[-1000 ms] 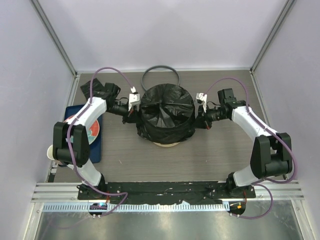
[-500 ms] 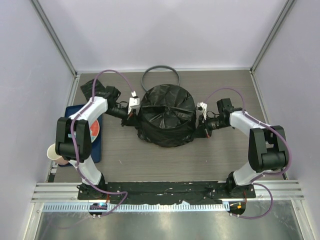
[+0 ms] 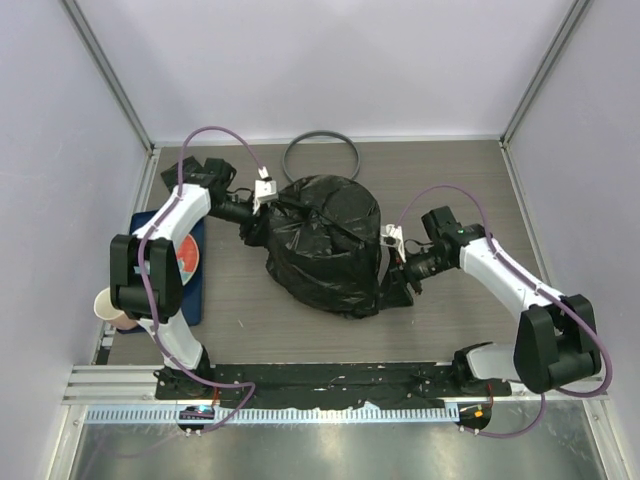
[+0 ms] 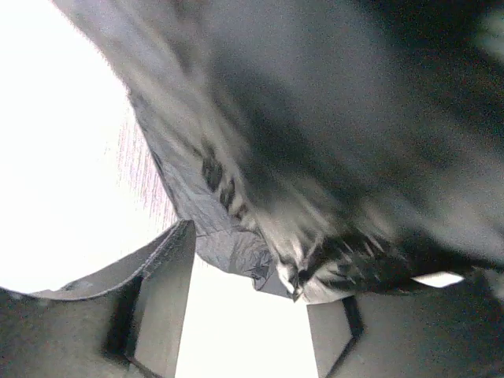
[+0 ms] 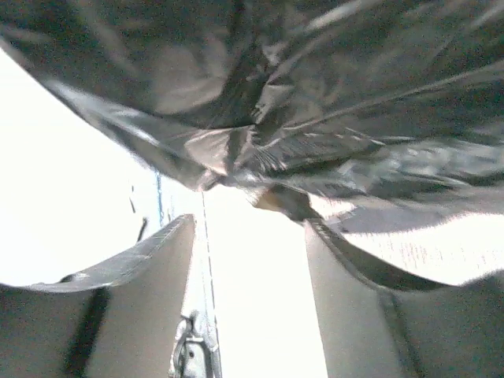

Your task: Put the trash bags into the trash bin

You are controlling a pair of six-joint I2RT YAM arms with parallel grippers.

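Observation:
A large crinkly black trash bag point(image 3: 325, 245) lies as a lumpy heap in the middle of the table. The trash bin is hidden under it. My left gripper point(image 3: 257, 213) sits at the bag's upper left side and is open. In the left wrist view the film point(image 4: 236, 236) hangs just past the gripper point(image 4: 250, 268), with nothing between the jaws. My right gripper point(image 3: 389, 268) is at the bag's lower right side, also open. In the right wrist view the glossy film point(image 5: 276, 118) fills the space above the gripper point(image 5: 250, 224), and the gap is empty.
A loose dark grey ring point(image 3: 320, 133) lies behind the bag near the back wall. A blue tray point(image 3: 195, 295) with a red plate lies at the left, with a beige cup point(image 3: 108, 305) beside it. Enclosure walls stand on three sides.
Both grippers have opened and let go of the bag. The bag has slumped and shifted toward the front. The right arm has swung nearer and down along the bag's side.

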